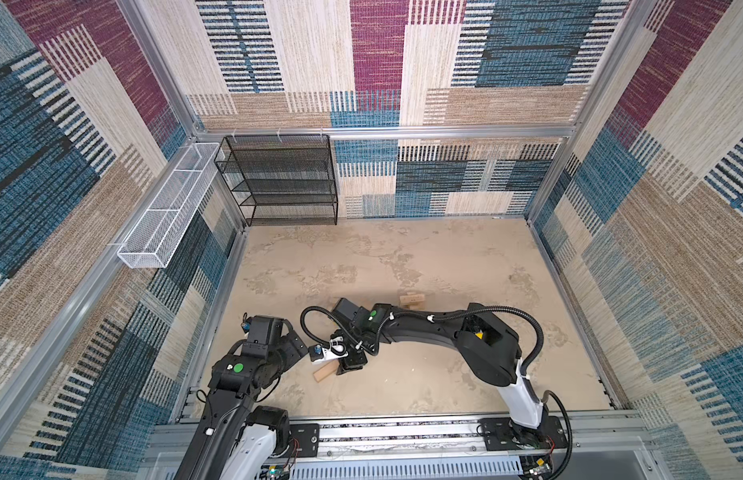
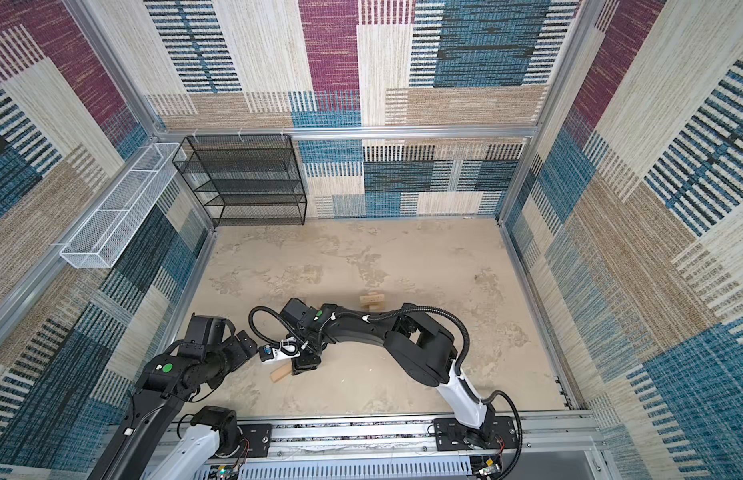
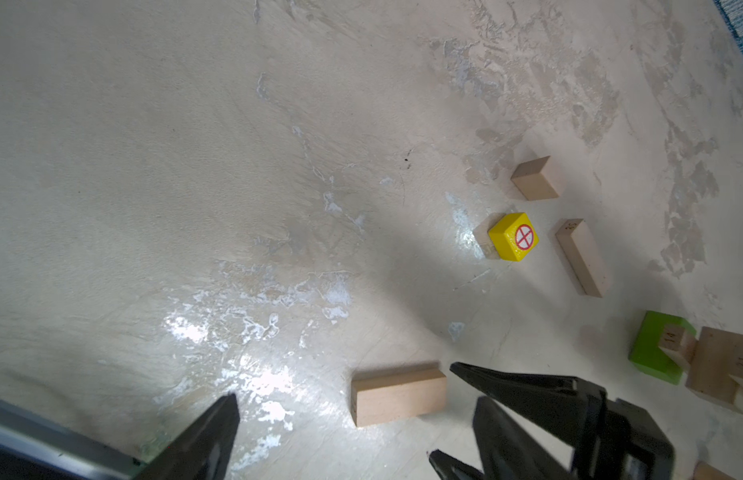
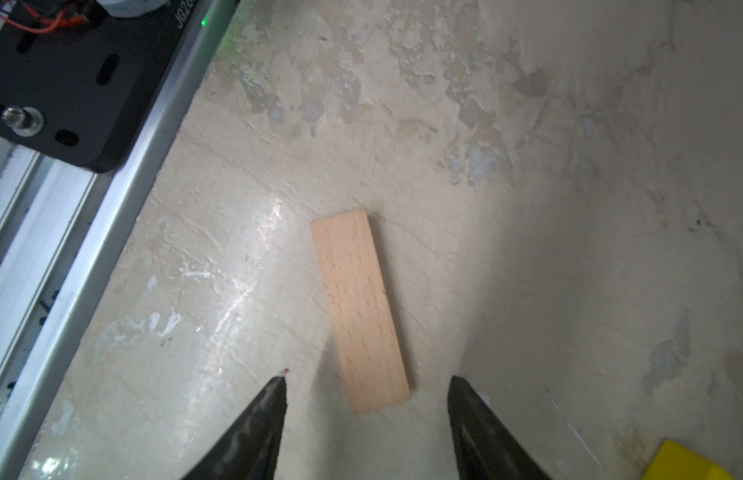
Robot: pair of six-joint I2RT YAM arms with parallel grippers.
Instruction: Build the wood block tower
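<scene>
**A:** How does the right gripper [image 4: 368, 376] stand?

**B:** Low over the tan brick [image 4: 361, 307], jaws apart and empty. One finger is on each side of the brick's near end, and neither touches it. The brick lies flat on its broad face, its length running away from the fingertips and slightly skewed to them.

**A:** So the step is the pickup?

**B:** I judge so. I would square the wrist to the brick's long sides and move forward so the pads meet it nearer mid-length. Then come down and close across the narrow width. Gripped at the very end, it could swing on the lift.

**A:** What is it made of?

**B:** Pale smooth wood with a fine flecked grain and crisp square edges. It looks hard and light, so a modest squeeze should do. The table [image 4: 527, 187] is rough, patchy beige plaster with glossy spots.

**A:** And the left gripper [image 3: 332, 428]?

**B:** It is near the same brick and facing it, jaws wide, holding nothing.

**A:** Where is the wood block tower [image 1: 411, 300] [image 2: 371, 300]?

**B:** Well apart from the right gripper, beyond its forearm in both top views. It is tan bricks laid crosswise, with a green block [image 3: 656, 353] at its side. A yellow cube [image 3: 513, 237] with a red crossed circle sits loose ahead of the left gripper.
</scene>
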